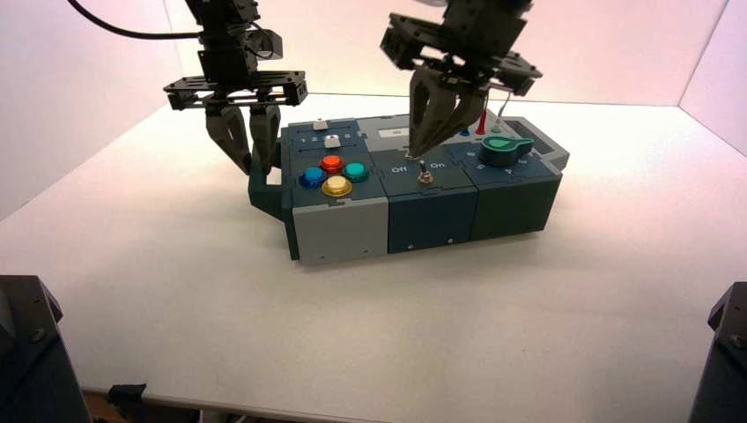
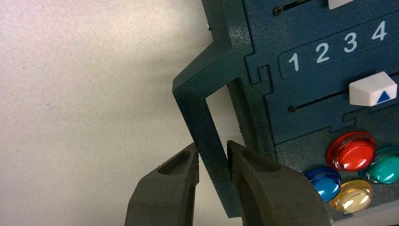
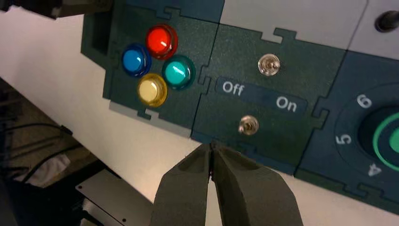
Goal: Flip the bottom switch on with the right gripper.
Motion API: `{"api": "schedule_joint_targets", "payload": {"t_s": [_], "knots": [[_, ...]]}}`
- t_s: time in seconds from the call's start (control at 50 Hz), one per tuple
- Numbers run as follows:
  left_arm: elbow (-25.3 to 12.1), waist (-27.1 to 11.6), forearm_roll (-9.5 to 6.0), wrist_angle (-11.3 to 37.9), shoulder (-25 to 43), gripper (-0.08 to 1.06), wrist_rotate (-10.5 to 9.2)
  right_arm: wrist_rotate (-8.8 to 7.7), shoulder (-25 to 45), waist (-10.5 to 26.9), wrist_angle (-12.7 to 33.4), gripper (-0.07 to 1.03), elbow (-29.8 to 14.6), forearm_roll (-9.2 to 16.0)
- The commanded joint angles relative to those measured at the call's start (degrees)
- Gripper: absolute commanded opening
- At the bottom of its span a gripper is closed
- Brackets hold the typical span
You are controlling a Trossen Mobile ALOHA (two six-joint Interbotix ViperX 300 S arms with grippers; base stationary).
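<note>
The bottom switch (image 3: pixel 248 125) is a small silver toggle on the dark blue panel, below the lettering Off/On. Its lever leans to the Off side. It also stands out in the high view as the bottom switch (image 1: pixel 424 173). My right gripper (image 3: pixel 211 147) is shut with nothing in it. Its tips hover above the panel, on the Off side of that toggle. From above, the right gripper (image 1: pixel 412 152) points down close beside and behind the lever. The twin toggle (image 3: pixel 269 64) sits above the lettering.
My left gripper (image 2: pixel 212 157) clamps the box's dark handle (image 2: pixel 202 117) at the box's left end, seen from above as the left gripper (image 1: pixel 251 159). The box (image 1: pixel 339 225) also carries coloured buttons (image 1: pixel 333 174), white sliders (image 2: pixel 371 88) and a green knob (image 1: pixel 504 150).
</note>
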Motion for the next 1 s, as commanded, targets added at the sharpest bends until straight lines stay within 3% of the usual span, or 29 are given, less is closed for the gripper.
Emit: {"api": "schedule_joint_targets", "payload": {"t_s": [0.02, 0.5, 1.0], "knots": [[-1.32, -0.44, 0.09, -0.70, -0.44, -0.03, 1.76, 0.09, 0.70, 0.44, -0.70, -0.02, -2.46, 0.26], [-1.41, -0.44, 0.09, -0.44, -0.53, -0.03, 2.20, 0.44, 5.27, 0.18, -2.29, -0.02, -3.43, 0.18], [-1.32, -0.44, 0.09, -0.35, -0.44, -0.03, 2.20, 0.44, 5.62, -2.72, -2.55, -0.02, -3.16, -2.37]]}}
